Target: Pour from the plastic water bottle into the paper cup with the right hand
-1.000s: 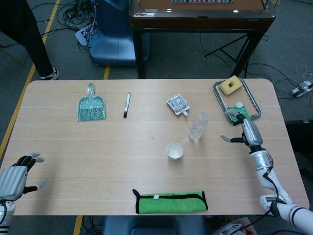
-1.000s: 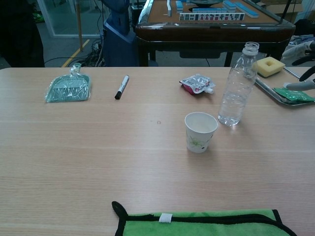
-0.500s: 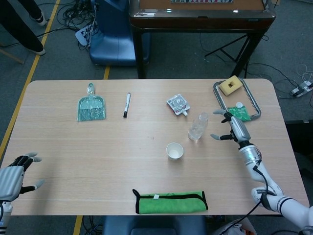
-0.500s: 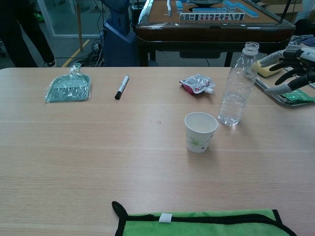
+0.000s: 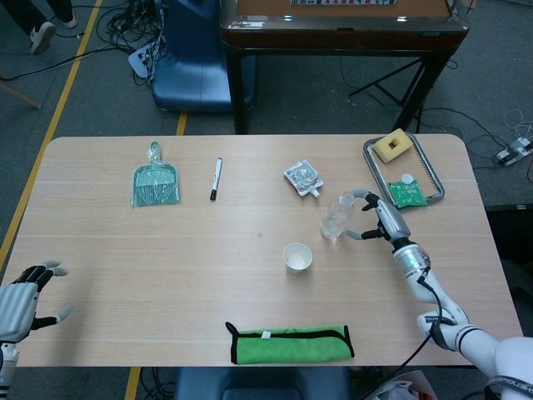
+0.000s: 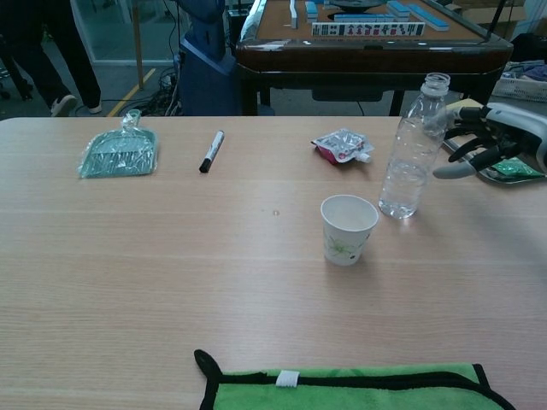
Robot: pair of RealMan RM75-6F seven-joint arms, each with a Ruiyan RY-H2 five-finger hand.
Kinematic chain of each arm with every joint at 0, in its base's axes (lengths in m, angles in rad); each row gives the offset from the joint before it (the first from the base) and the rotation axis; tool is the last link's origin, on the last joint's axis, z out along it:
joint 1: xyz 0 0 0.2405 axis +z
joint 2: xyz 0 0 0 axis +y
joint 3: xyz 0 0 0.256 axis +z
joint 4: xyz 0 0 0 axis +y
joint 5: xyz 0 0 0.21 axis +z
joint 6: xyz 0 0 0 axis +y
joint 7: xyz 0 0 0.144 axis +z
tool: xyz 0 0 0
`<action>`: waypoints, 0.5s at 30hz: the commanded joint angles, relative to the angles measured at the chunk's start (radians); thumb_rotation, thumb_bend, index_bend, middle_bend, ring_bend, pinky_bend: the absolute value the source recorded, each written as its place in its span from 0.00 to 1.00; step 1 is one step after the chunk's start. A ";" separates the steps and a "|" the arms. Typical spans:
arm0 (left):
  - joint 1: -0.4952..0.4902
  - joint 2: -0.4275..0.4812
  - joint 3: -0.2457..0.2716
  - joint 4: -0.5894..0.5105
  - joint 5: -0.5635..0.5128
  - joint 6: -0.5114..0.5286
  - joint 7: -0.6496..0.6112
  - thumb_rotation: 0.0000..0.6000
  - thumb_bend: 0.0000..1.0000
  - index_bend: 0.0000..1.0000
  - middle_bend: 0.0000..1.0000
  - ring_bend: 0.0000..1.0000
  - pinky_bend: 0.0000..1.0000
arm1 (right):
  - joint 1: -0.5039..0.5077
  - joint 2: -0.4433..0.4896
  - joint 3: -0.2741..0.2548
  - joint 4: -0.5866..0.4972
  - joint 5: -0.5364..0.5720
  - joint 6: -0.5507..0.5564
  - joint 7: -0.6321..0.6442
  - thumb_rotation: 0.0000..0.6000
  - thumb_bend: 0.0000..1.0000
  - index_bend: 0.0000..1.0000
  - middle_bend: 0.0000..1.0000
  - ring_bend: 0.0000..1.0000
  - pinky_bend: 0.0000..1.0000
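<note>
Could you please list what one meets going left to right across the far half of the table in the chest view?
Green dustpan in plastic wrap → black marker → snack pouch → plastic water bottle → right hand.

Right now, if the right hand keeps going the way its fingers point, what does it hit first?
Most likely the plastic water bottle: the right hand, fingers spread, points at its side with a small gap left. Nothing lies between them.
</note>
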 commanded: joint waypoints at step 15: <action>0.004 0.007 0.000 -0.006 0.002 0.004 -0.014 1.00 0.15 0.34 0.23 0.23 0.47 | 0.061 -0.063 -0.019 0.064 -0.003 -0.049 0.037 1.00 0.00 0.25 0.17 0.14 0.31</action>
